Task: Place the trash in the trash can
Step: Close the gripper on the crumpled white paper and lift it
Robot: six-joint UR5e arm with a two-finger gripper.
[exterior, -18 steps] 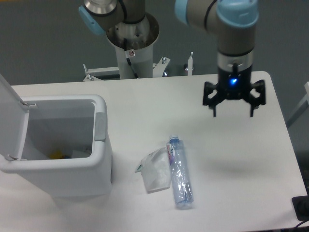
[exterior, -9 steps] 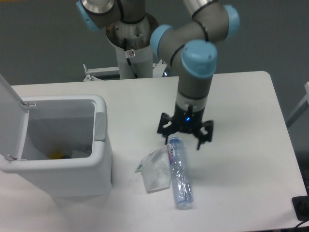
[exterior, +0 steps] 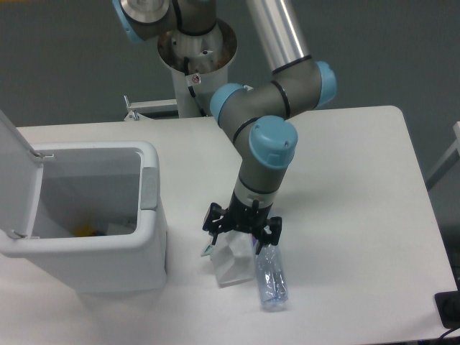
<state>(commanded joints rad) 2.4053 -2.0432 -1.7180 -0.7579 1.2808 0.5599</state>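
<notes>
The clear plastic water bottle (exterior: 270, 279) lies on the white table near the front edge; its cap end is hidden under my gripper. The small whitish plastic bag (exterior: 231, 264) lies just left of the bottle, touching it. My gripper (exterior: 242, 232) is open, fingers pointing down, low over the top of the bag and the bottle's cap end. It holds nothing. The white trash can (exterior: 93, 251) stands at the left with its lid (exterior: 14, 154) swung open; something yellow lies at its bottom.
The robot's base column (exterior: 195, 65) stands behind the table's far edge. The table's right edge (exterior: 424, 201) is well away from the gripper. A dark object (exterior: 449, 309) shows at the lower right corner.
My gripper has swept from the far right of the table leftward and toward the front, coming down over the bag and bottle. The bottle, bag and can have not moved.
</notes>
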